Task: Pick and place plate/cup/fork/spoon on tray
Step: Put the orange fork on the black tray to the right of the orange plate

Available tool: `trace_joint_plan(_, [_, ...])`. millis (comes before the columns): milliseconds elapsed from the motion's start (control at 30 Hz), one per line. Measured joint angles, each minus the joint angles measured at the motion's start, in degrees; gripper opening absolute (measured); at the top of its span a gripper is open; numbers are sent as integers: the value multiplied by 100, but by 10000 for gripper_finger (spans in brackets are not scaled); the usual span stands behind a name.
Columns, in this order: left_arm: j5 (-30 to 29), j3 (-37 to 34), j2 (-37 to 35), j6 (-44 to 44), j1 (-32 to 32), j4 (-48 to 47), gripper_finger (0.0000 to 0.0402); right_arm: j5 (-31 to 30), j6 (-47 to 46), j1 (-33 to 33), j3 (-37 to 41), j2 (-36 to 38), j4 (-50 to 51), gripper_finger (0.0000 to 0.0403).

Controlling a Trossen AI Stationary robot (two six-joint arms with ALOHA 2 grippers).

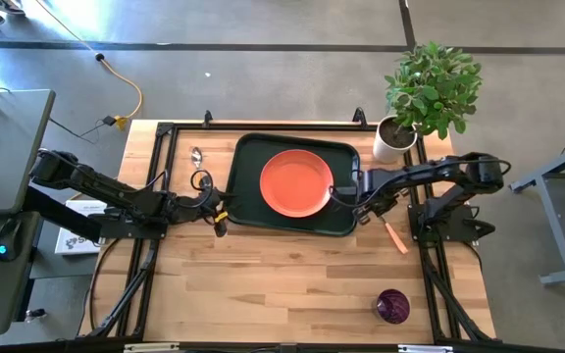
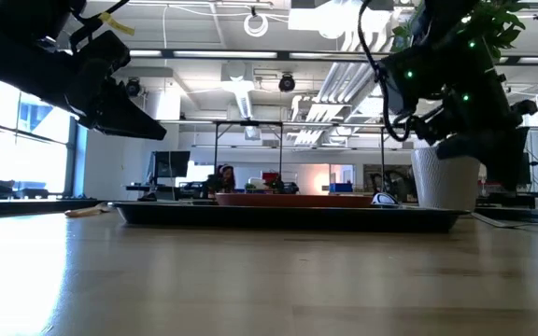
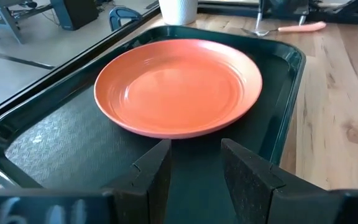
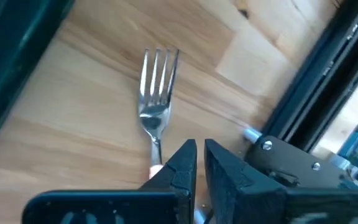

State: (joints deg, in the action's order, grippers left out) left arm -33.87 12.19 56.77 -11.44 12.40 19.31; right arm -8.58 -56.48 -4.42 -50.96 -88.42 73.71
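Observation:
The orange-red plate [image 1: 295,182] lies flat in the dark green tray [image 1: 246,211] at the table's middle; it also shows in the left wrist view [image 3: 179,84]. My left gripper [image 3: 194,163] is open and empty over the tray's left rim [image 1: 222,216]. My right gripper [image 4: 201,155] is shut, just off the tray's right rim [image 1: 366,209], above the fork's neck. The fork [image 4: 157,81] lies flat on the table, its orange handle [image 1: 397,235] pointing toward the near right. The spoon's silver bowl [image 1: 196,156] lies left of the tray. The purple cup [image 1: 392,305] stands near the front right.
A white plant pot [image 1: 392,140] with a leafy plant stands at the far right corner, close behind my right arm. Black frame rails run along the table's left and right sides [image 1: 430,245]. Bare wood lies between the tray and the near edge.

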Motion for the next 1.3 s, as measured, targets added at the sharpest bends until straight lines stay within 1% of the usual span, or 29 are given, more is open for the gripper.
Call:
trace_joint_plan(133, [-4,0,0,-33,0,-144,133,42,179,183,113,271,-283,56])
trace_joint_plan(267, [-4,0,2,-37,0,-149,133,-1,496,398,290,397,-1415,102])
trace_joint_plan(367, [-4,0,0,-39,0,-147,133,-102,544,426,315,355,-2070,122])
trace_joint_plan(433, [-16,0,0,-39,0,-131,133,-404,455,366,315,289,-2151,124])
trace_joint_plan(533, [-113,0,1,-39,0,-90,133,-802,256,187,319,194,-1867,120])
trace_joint_plan(667, [-143,0,0,-12,-24,-31,133,-885,177,-71,323,55,-1706,111])
trace_joint_plan(733, [-138,0,0,0,-52,-18,133,-890,373,-165,323,-18,-1833,107])
trace_joint_plan(900, [-138,0,0,0,-80,-18,133,-840,940,-454,325,-237,-2697,103])
trace_joint_plan(1100, [-185,0,2,1,-79,-5,133,-947,1660,-1118,320,-429,-3953,103])
trace_joint_plan(1200, [-201,0,0,59,-81,-1,133,-1158,1843,-1382,205,-434,-3902,103])
trace_joint_plan(1300, [-225,0,0,61,-79,-20,133,-1508,1904,-1416,27,-322,-3376,103])
